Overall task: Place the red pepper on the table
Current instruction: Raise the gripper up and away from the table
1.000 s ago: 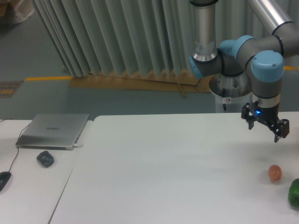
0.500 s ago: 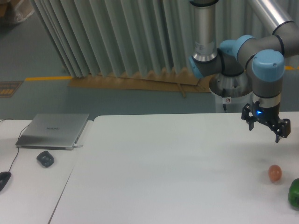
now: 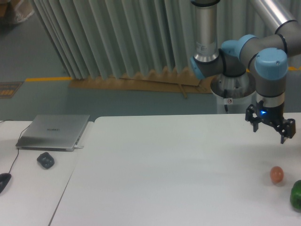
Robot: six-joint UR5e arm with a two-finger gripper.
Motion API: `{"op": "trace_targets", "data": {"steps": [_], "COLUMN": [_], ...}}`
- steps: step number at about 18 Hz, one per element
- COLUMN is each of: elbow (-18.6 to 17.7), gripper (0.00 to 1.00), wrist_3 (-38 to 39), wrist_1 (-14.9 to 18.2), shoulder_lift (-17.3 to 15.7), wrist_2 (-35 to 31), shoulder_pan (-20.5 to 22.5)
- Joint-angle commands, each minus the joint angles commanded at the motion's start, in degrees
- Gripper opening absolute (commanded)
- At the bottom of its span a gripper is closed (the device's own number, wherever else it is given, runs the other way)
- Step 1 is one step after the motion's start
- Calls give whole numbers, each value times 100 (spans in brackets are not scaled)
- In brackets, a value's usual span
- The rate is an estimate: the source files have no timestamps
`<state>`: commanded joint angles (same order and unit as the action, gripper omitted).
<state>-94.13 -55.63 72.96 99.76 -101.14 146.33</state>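
A single robot arm hung over the far right part of a white tabletop (image 3: 178,169), its end effector (image 3: 269,128) pointing downward with the two fingers spread apart and nothing between them. The red pepper was not visible anywhere in this view; it may have lain beyond the right edge of the frame, though that could not be confirmed. So the direction from the end effector to the pepper, and the way its stem pointed, could not be told. Below the end effector and slightly to its right, apart from it, a small orange-brown egg-shaped object (image 3: 276,174) rested on the tabletop. Further below and to the right, a dark green pepper (image 3: 296,195) sat cut off by the frame edge. Far to the end effector's left, on an adjoining desk, lay a closed silver laptop (image 3: 53,132).
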Motion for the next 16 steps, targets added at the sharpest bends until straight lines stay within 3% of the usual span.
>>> {"op": "trace_targets", "data": {"steps": [3,8,10,12,16], "elbow": [420,869,897,914,1054], "gripper": [100,100,100,100,100], "wrist_3": [9,-1,-17,17,999], "wrist_1": [-640,-782,-801,-1045,-1345], "shoulder_lift": [184,658,782,939,1291], "wrist_2": [-117,164,208,339,454], "shoulder_pan": [525,975,1238,1423,1819]}}
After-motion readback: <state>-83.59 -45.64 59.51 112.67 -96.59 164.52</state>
